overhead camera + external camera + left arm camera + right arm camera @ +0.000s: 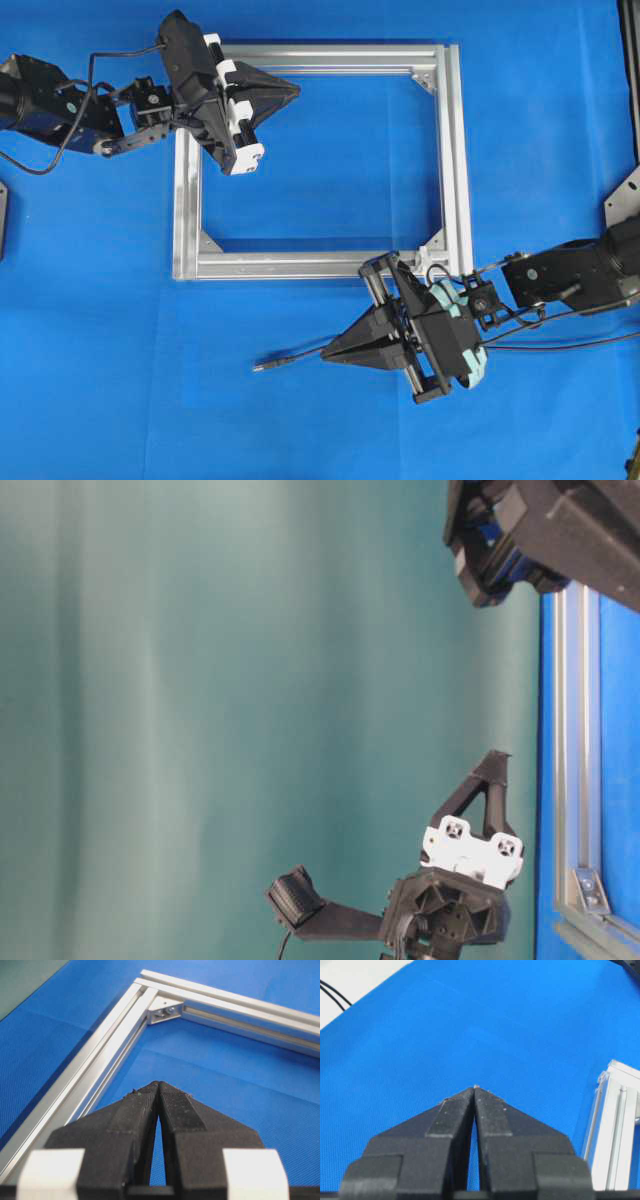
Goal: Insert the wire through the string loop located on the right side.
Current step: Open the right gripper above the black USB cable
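Note:
The wire (290,359) is held above the blue cloth in front of the silver frame (455,160). Its plug (260,367) points left, and the rest runs into my right gripper's tips. That gripper holds the wire, pointing left, with its fingers (455,1110) shut on it. The plug end sticks out past its tips. The white string loop (436,262) sits at the frame's near right corner, just behind the right gripper. My left gripper (297,90) is shut and empty over the frame's far left part, and its tips (158,1082) point along the inside of the frame (115,1035).
A corner bracket (165,1007) lies ahead of the left gripper. The frame's near rail end (615,1125) shows at the right of the right wrist view. In the table-level view the left gripper (495,758) hangs off the cloth beside the frame (575,730). Dark fixtures stand at the table's right edge (625,200).

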